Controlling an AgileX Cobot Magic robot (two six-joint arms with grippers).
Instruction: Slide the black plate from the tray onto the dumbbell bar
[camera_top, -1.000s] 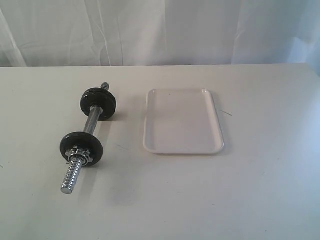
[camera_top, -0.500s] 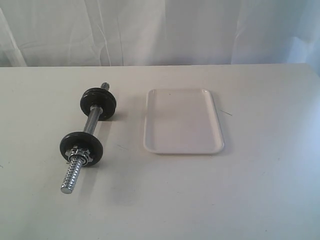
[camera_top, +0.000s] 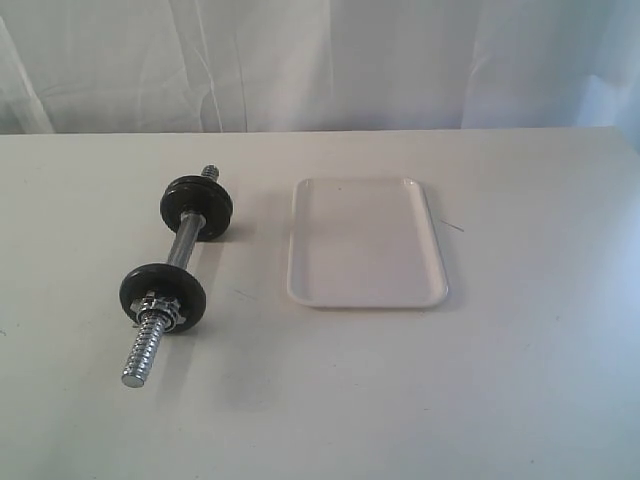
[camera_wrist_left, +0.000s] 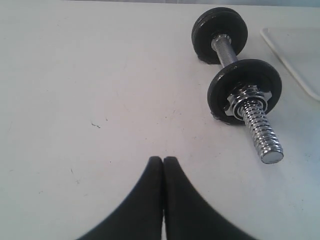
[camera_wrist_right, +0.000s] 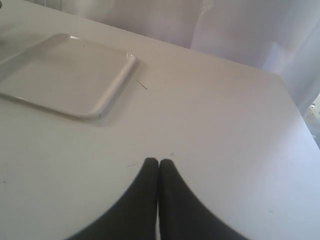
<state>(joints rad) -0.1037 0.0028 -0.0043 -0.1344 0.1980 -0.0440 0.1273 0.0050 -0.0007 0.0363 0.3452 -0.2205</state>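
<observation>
Right: left gripper is fully closed and holding nothing. Right gripper is the same. Both hang over bare table.

Tray has no disc on it. Dumbbell bar lies beside the tray, not touching. A black plate sits at its near end behind the star nut, and black discs sit at the far end.

Task looks done to me. Best to keep both arms clear, since a nudge could roll the bar. There's open room in front of the tray and to its right, but the table edge is close on the right arm's side.
</observation>
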